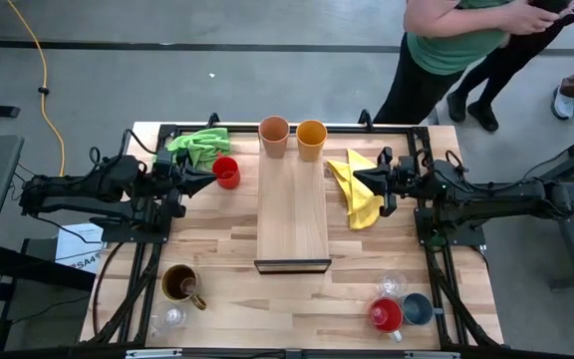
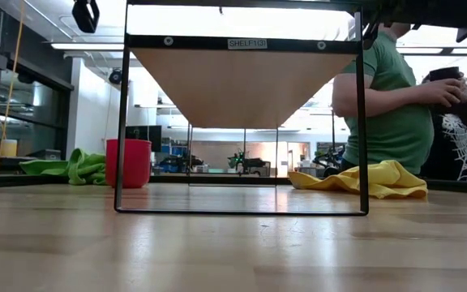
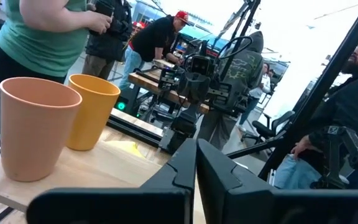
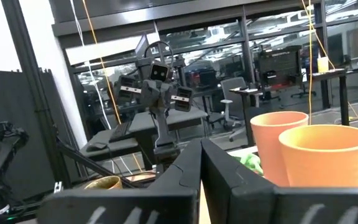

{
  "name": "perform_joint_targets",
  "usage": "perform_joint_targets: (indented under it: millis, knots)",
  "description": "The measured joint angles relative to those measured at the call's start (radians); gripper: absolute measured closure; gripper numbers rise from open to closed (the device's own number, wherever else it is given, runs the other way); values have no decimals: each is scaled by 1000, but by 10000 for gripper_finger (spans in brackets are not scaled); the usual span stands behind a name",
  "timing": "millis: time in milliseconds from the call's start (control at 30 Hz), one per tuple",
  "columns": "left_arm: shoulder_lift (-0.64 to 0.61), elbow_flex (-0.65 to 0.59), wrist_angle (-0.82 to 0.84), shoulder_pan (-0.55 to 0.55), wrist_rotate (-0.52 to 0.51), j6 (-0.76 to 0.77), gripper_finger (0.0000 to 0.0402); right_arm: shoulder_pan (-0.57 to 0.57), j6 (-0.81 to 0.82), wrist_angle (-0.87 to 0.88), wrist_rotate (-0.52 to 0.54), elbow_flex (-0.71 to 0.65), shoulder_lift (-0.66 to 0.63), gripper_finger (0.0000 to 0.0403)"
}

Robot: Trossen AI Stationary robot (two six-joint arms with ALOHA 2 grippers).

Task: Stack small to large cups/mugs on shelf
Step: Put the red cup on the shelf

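The shelf (image 1: 292,214) stands in the middle of the table. A peach tumbler (image 1: 274,135) and an orange tumbler (image 1: 311,138) stand upright side by side at its far end. A red mug (image 1: 226,172) stands on the table left of the shelf, beside a green cloth (image 1: 197,145). My left gripper (image 1: 210,178) is shut and empty, raised beside the red mug. My right gripper (image 1: 359,180) is shut and empty above a yellow cloth (image 1: 360,189). At the near edge stand a brown mug (image 1: 180,284), a red mug (image 1: 386,315), a grey-blue mug (image 1: 419,309) and two clear glasses (image 1: 391,285).
The second clear glass (image 1: 174,317) stands at the near left corner. The shelf's thin dark legs (image 2: 122,122) leave open space beneath it. People stand beyond the table's far right corner (image 1: 446,45). There is bare tabletop (image 1: 217,239) between the shelf and each arm.
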State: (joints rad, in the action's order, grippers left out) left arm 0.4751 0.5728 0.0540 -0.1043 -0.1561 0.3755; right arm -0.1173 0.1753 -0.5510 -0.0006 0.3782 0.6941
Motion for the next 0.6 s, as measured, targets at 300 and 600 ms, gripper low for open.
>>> perform_joint_targets:
  millis: [300,600]
  knots:
    - [0,0,0,0,-20,4,401,0,8,0,0,0,0,402]
    - [0,0,0,0,33,1,401,0,29,0,0,0,0,402]
